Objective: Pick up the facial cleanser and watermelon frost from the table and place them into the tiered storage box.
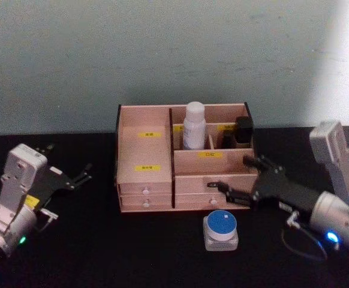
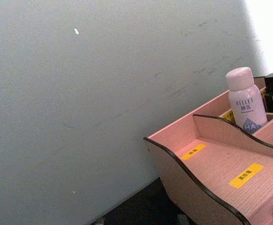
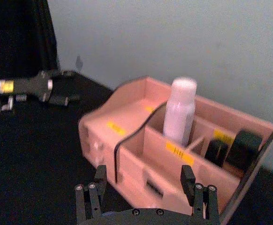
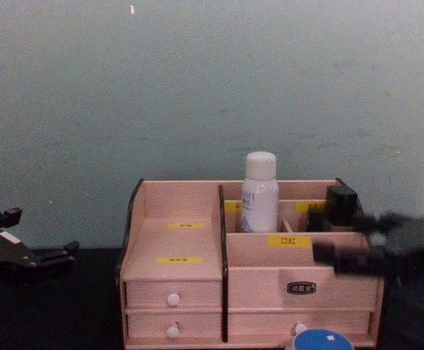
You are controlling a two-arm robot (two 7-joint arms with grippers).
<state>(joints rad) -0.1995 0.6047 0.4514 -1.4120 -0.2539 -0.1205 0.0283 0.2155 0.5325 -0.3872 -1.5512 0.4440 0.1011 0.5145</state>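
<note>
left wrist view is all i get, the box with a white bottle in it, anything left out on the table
observer: yes, a blue-lidded jar stands on the table just in front of the tiered storage box, near its right drawers.
operator: where's the right pincer
observer: the right pincer is open and empty at the box's right front, higher than the jar.
operator: and my left pincer
observer: the left pincer is open and empty, out to the left of the box and apart from it.
</note>
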